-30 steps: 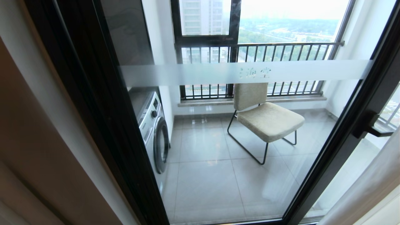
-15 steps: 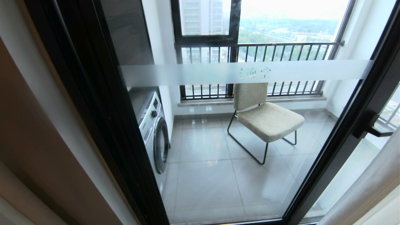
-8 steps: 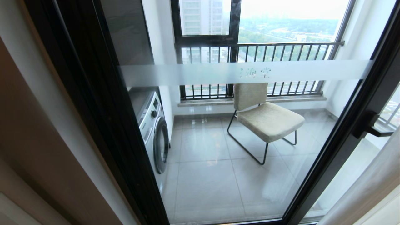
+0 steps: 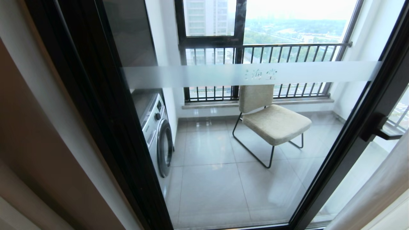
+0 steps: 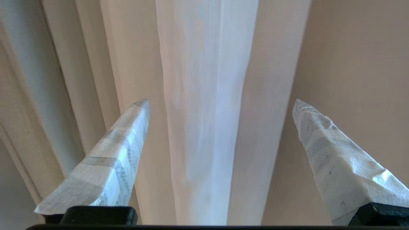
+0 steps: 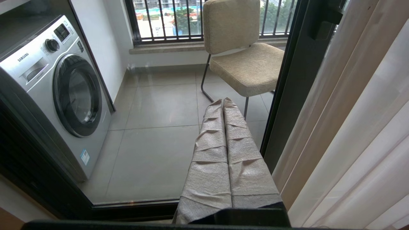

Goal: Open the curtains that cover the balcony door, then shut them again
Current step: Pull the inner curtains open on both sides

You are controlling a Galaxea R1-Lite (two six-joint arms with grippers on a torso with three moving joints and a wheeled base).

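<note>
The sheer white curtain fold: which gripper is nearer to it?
Left. The left gripper is open with the sheer white curtain fold right between its fingers; the right gripper is shut, pointing at the balcony door.

The balcony door (image 4: 243,134), clear glass in a black frame with a frosted band and a black handle at right, is seen uncovered across the frame's centre. The curtains (image 4: 380,191), beige folds with a sheer white layer, are gathered at lower right.
</note>
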